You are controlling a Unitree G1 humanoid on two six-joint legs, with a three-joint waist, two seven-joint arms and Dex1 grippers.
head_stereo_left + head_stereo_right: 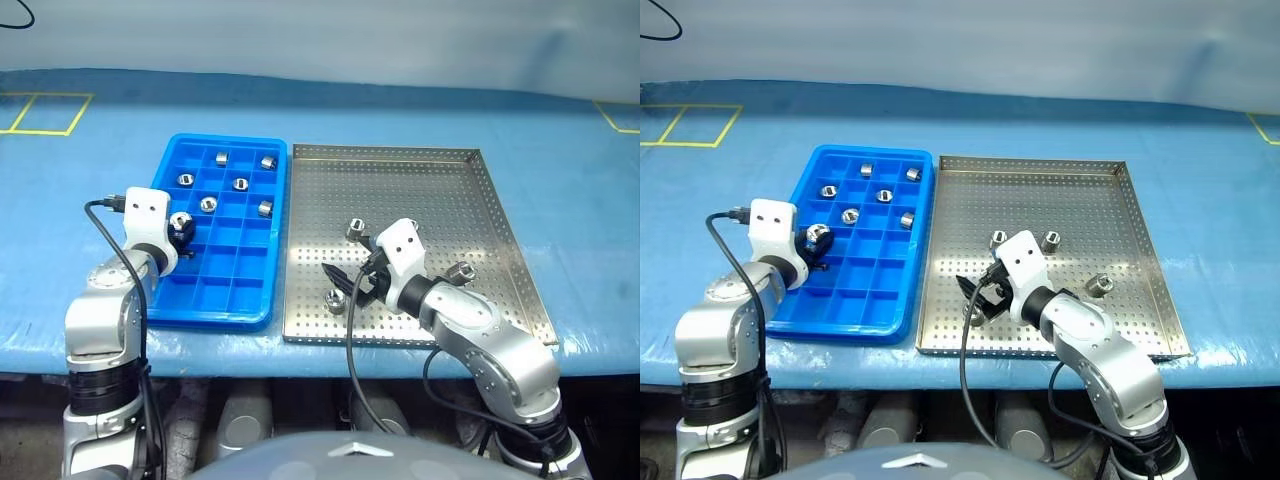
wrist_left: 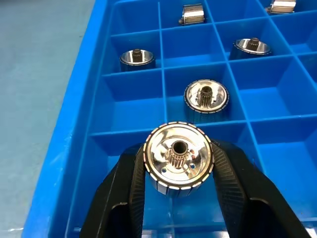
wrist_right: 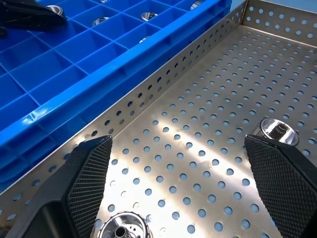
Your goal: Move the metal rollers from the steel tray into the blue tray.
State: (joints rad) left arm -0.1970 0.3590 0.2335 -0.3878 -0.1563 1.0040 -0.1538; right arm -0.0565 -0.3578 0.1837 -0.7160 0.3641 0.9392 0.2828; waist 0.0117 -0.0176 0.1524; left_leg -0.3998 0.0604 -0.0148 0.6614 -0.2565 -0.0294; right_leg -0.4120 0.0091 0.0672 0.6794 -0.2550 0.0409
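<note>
Blue tray [image 1: 170, 300]: near three rows of compartments unoccupied, open from above; six metal rollers [image 1: 240, 184] scattered through the far rows, with bare cells between them. Left gripper [image 2: 178, 198], clamped on one roller [image 2: 178, 161], hangs over a left-column compartment and blocks that cell.

Steel tray [image 1: 450, 190]: far half bare perforated floor. Four rollers stand in the near half. Right gripper [image 3: 178, 178], fingers spread wide, occupies the near-left corner beside the raised rim; one roller just near it, another to its right.

No readable text, labels or numbers anywhere (trays and rollers unmarked).
</note>
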